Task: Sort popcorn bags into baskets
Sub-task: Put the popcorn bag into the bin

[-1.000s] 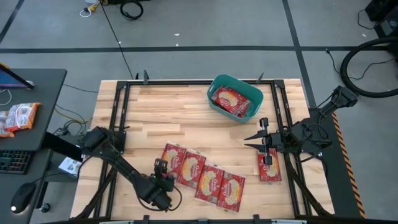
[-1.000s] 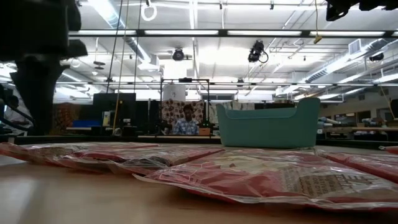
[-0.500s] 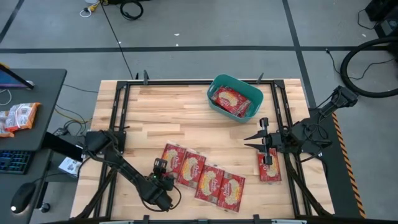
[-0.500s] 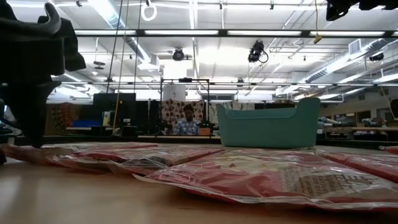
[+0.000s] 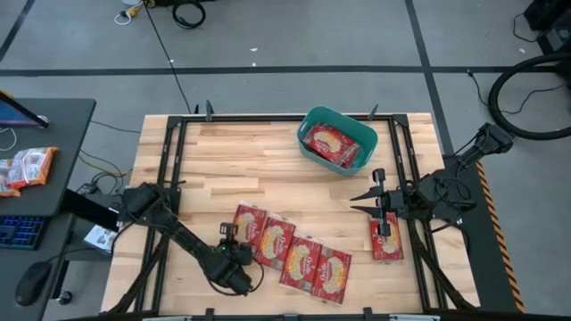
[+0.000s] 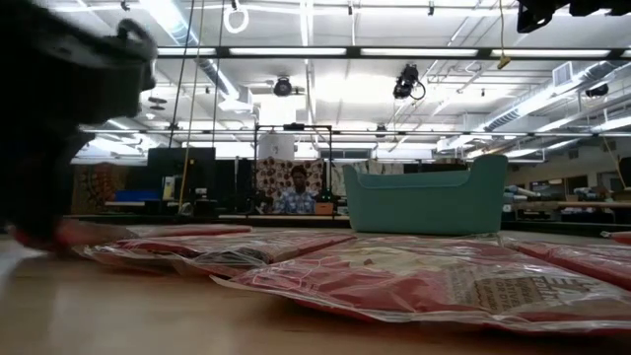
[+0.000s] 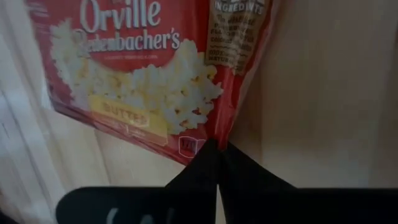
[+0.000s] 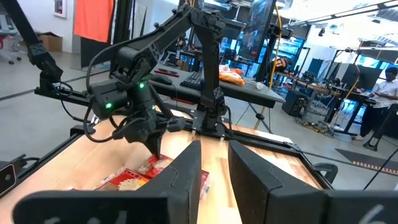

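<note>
Several red popcorn bags lie flat in a slanted row on the wooden table's near middle (image 5: pixel 302 259), and they fill the foreground of the low view (image 6: pixel 414 276). The leftmost bag (image 5: pixel 252 227) has my left gripper (image 5: pixel 227 239) shut at its near-left corner. Another bag (image 5: pixel 386 241) lies at the right. Just beyond it my right gripper (image 5: pixel 359 204) hovers open, holding nothing (image 8: pixel 214 165). The teal basket (image 5: pixel 312 120) stands at the far middle with a bag (image 5: pixel 332 143) inside. My left gripper pinches a corner of the leftmost bag's edge (image 7: pixel 200 144) between its two fingertips (image 7: pixel 233 171). The fingers come slanting down from the table's near-left side. The bag (image 7: pixel 143 81) still lies flat on the wood, picture side up.
Black frame rails (image 5: pixel 174 169) run along the table's left, right and far sides. Bare wood (image 5: pixel 232 160) shows at the far left. Orange-and-white packets (image 5: pixel 22 169) lie on a side desk. A person (image 6: pixel 296 195) sits in the room behind the table.
My left gripper has edged toward the leftmost bag and shut its fingers on the bag's near-left corner. The bags lie where they were. My right gripper has kept still.
</note>
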